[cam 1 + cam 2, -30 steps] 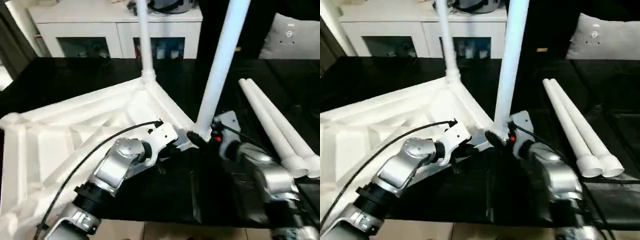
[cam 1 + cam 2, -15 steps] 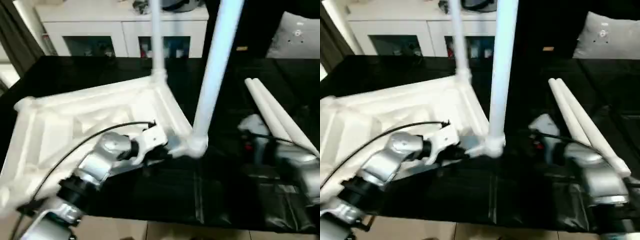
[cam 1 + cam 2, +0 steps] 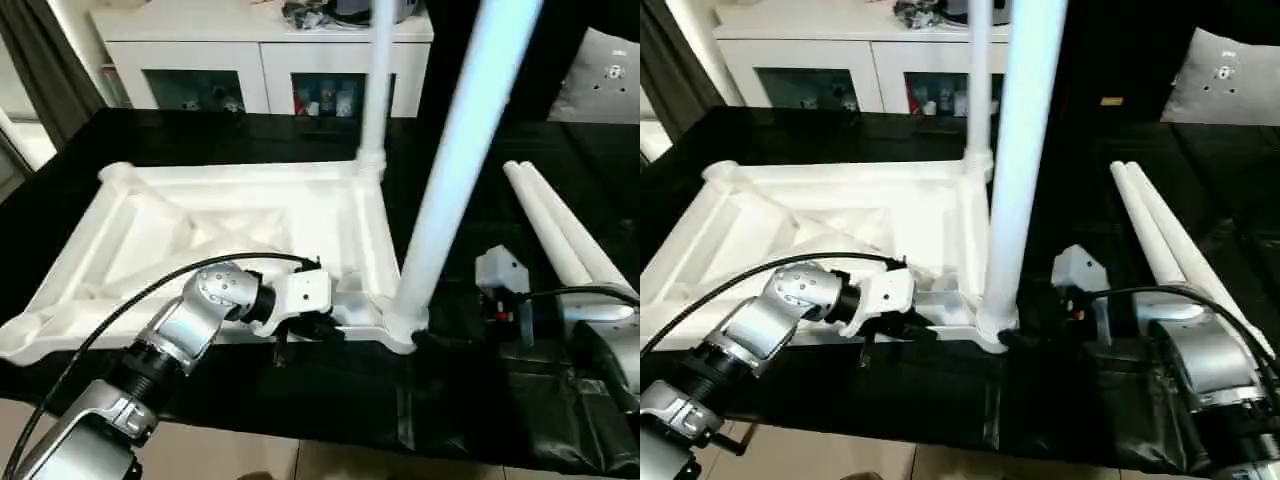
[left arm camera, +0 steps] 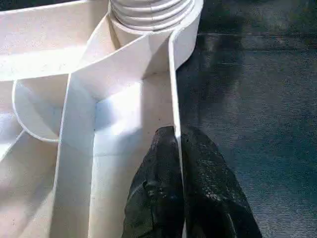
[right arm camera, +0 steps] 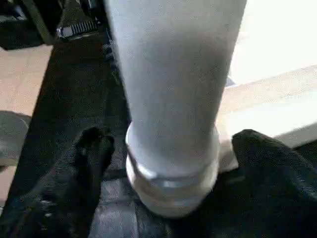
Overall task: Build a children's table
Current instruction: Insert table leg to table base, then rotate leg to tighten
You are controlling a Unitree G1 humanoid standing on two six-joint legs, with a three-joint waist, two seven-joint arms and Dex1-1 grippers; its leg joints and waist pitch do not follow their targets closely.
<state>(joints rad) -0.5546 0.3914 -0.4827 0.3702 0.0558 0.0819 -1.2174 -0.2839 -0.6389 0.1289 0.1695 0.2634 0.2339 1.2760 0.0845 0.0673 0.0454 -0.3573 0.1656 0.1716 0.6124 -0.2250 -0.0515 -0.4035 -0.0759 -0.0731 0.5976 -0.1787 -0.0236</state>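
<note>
upturned table top (image 3: 230,225) on the black bench (image 3: 150,145); left gripper (image 4: 179,168) pinches its near rim. right gripper (image 5: 163,148), fingers spread, flanks the near-right leg (image 3: 450,170).

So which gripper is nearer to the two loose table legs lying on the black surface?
The right gripper. It sits at the base of the near upright leg, beside the loose legs. The left gripper pinches the tabletop's rim, on that leg's left side.
</note>
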